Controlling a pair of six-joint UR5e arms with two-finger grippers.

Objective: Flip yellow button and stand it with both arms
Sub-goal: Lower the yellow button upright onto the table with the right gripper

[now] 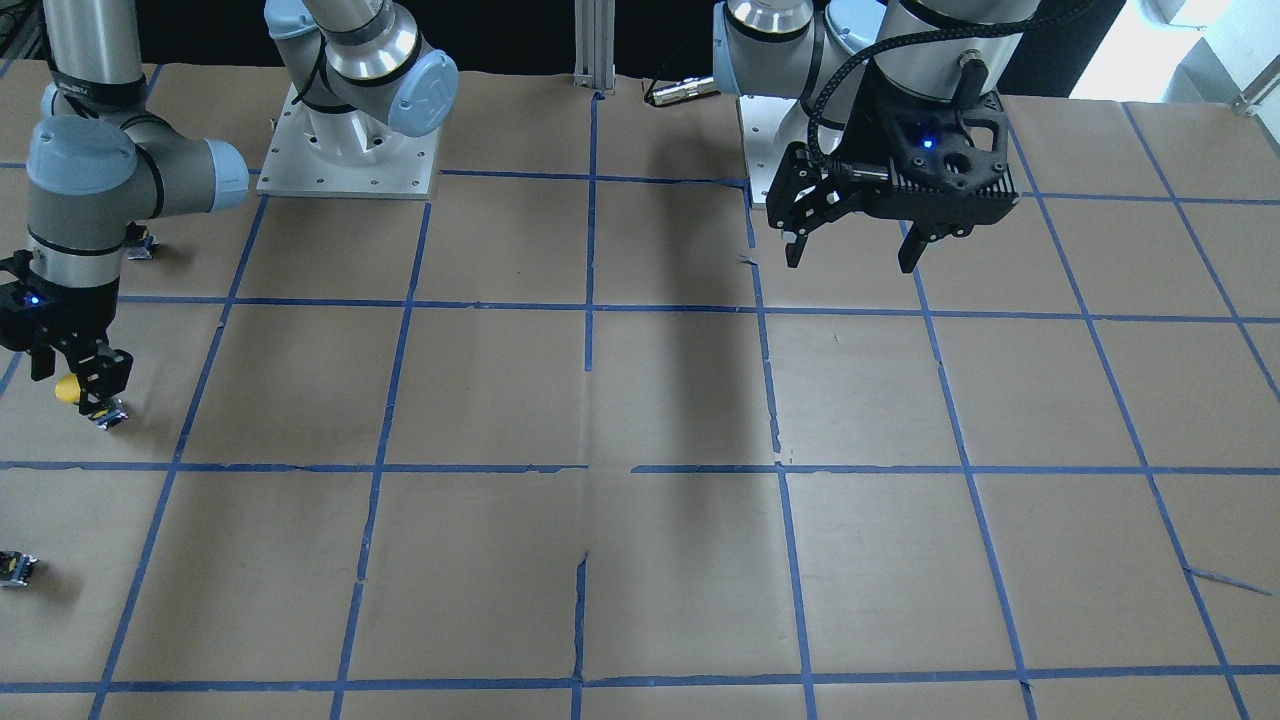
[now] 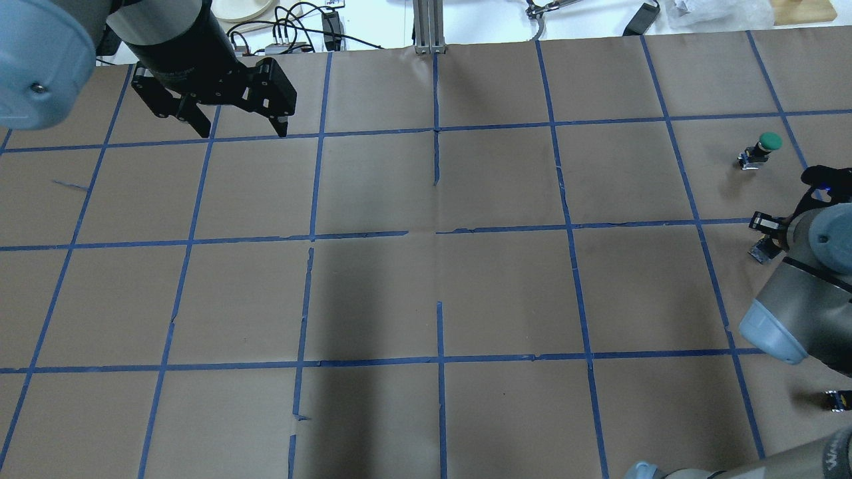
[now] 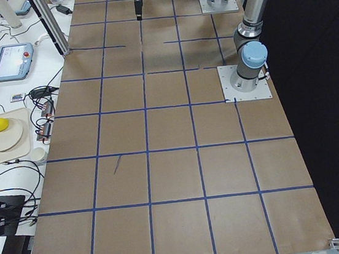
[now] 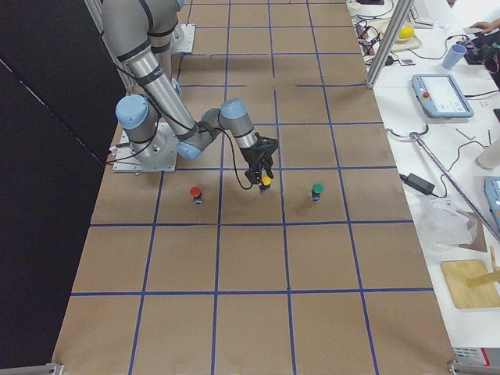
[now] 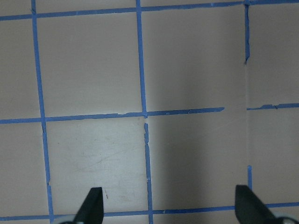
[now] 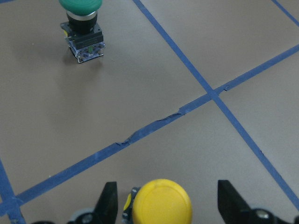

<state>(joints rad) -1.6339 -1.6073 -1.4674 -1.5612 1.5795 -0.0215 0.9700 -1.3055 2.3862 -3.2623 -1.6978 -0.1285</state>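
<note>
The right gripper (image 6: 168, 201) straddles the yellow button (image 6: 161, 207), jaws wide, clear of its cap. A green button (image 6: 80, 28) stands at eleven o'clock. The left gripper (image 1: 851, 256) hangs with jaws wide.

Right arm (image 1: 85, 190) bent low, wrist tilted. Right gripper (image 6: 167, 190) points down at a slant, jaws apart, straddling the yellow button (image 1: 68, 388); a gap shows each side of its cap. Left arm (image 1: 940, 40) raised; left gripper (image 1: 853, 258) hangs well apart from the button, jaws spread wide.
</note>
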